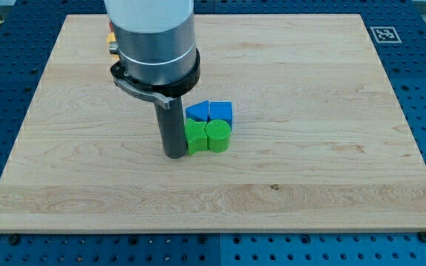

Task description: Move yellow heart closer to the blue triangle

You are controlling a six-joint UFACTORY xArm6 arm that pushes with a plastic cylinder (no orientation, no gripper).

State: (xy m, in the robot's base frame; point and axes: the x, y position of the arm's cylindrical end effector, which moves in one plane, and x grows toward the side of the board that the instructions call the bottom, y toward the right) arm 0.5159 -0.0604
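Note:
My tip (174, 155) rests on the wooden board (324, 148), against the left side of a green star-like block (196, 137). A green round block (218, 137) sits right of it. Behind them lie two blue blocks: the left one (197, 111) looks triangular, and the shape of the right one (222, 111) is unclear. The yellow heart does not show whole. Only slivers of red and yellow blocks (111, 43) peek out at the arm's left edge near the view's top. The arm body hides the rest.
The four green and blue blocks form one tight cluster at the board's middle. The large grey arm body (154, 44) covers the upper left-centre of the board. A marker tag (383, 34) sits off the board's top right corner.

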